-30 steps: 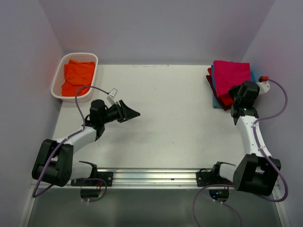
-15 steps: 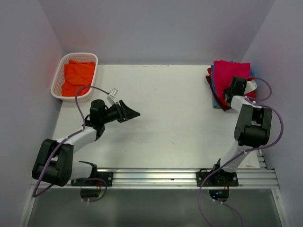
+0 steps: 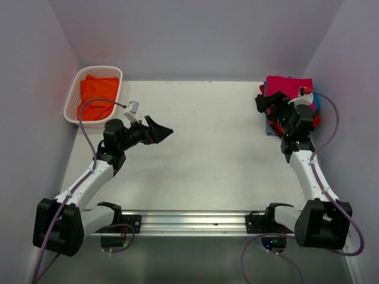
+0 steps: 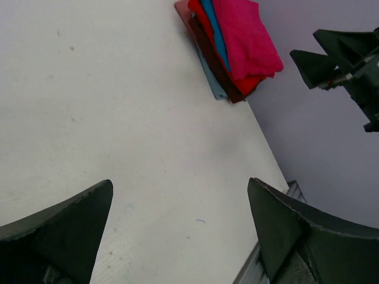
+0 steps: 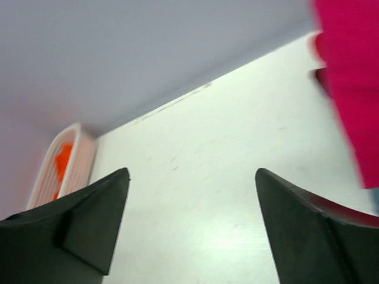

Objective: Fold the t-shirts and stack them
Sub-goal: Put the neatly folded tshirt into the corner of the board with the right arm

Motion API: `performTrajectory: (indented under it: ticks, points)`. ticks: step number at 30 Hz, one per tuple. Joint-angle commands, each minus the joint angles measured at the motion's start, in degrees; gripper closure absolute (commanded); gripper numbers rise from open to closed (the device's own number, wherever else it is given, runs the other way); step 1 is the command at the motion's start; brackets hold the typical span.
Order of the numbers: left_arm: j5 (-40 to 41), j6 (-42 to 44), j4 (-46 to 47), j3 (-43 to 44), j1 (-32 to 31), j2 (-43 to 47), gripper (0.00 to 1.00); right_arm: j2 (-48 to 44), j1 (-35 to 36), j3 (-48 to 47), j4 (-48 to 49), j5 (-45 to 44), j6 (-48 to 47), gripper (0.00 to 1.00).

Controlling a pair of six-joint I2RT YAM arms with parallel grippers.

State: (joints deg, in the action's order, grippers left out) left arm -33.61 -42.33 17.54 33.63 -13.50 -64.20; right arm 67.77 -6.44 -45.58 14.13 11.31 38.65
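Observation:
A folded stack of t-shirts (image 3: 290,89) lies at the table's back right, crimson-pink on top with teal-blue, red and maroon layers under it; the left wrist view shows the stack (image 4: 243,41) too. An orange t-shirt (image 3: 98,94) lies in the white basket. My right gripper (image 3: 264,102) hovers at the stack's left edge, pointing left, open and empty (image 5: 192,171), with the pink shirt (image 5: 349,89) at its right. My left gripper (image 3: 161,129) hangs over the left half of the table, open with only bare table between its fingers (image 4: 179,182).
The white lattice basket (image 3: 71,107) stands at the back left corner, also visible far off in the right wrist view (image 5: 56,174). White table (image 3: 207,148) stretches between the arms. Grey walls close in on three sides. A metal rail (image 3: 189,220) runs along the near edge.
The right gripper has opened and swung off the top of the stack to point left. The left gripper has opened wider and its arm has shifted slightly.

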Motion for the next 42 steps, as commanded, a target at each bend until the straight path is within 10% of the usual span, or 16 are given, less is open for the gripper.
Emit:
performTrajectory:
  ticks: [1, 15, 25, 42]
  points:
    - [10.6, 8.0, -8.5, 5.6, 0.6, 4.9, 0.0, -4.1, 6.9, -1.5, -9.5, 12.1, -9.6, 0.01]
    - [30.1, 7.1, -10.7, 8.6, 12.2, 17.8, 0.0, 0.0, 39.7, -8.5, -25.6, 4.5, -23.7, 0.01]
    - [10.1, 4.1, -10.5, 22.3, 30.0, -8.9, 0.0, 11.9, 54.4, -17.6, -29.1, -6.5, -28.5, 0.01]
    - [36.8, 12.2, -46.3, 76.3, 31.9, -59.1, 0.0, 7.3, 56.1, -13.7, -29.7, -10.3, -26.8, 0.01]
